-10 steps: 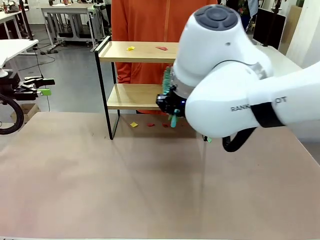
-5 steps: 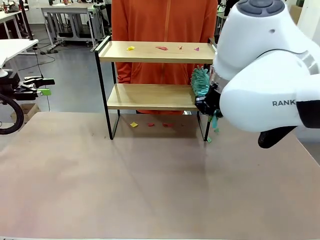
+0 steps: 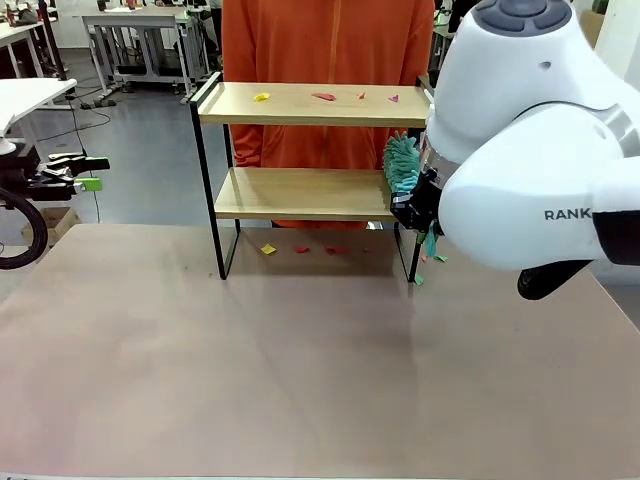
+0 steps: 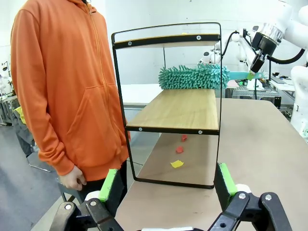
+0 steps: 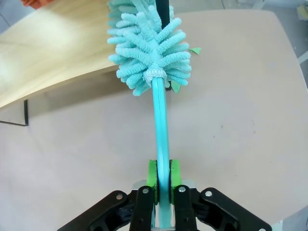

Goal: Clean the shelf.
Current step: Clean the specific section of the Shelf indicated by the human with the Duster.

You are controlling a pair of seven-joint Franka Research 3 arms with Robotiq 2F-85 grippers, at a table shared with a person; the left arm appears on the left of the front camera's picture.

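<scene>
1. Stretching across the whole shot, the pale surface [image 3: 300, 380] carries the lot, and a person [image 3: 320, 40] in an orange hoodie stands at its far edge.
2. Big white right arm [image 3: 530, 150] looms over the right edge, reaching in toward the rack.
3. Our shelf [image 3: 300, 190] stands upright at the middle of the far edge, two wooden boards in a thin black frame.
4. Teal duster [image 3: 402, 165] now: its fluffy head sits at the right end of the lower board. Its handle runs back into the right pincer [image 5: 163, 179], which is clamped tight on it, with a green pad on either side.
5. Left pincer [image 4: 167, 184] hangs out past the surface's left edge, jaws spread wide, gripping nothing.
6. Small stuff: coloured scraps [image 3: 261, 97] dot the top board. More paper bits [image 3: 268, 249] lie on the surface beneath the shelf, and a green scrap [image 3: 419, 280] sits just beside its right front leg.
</scene>
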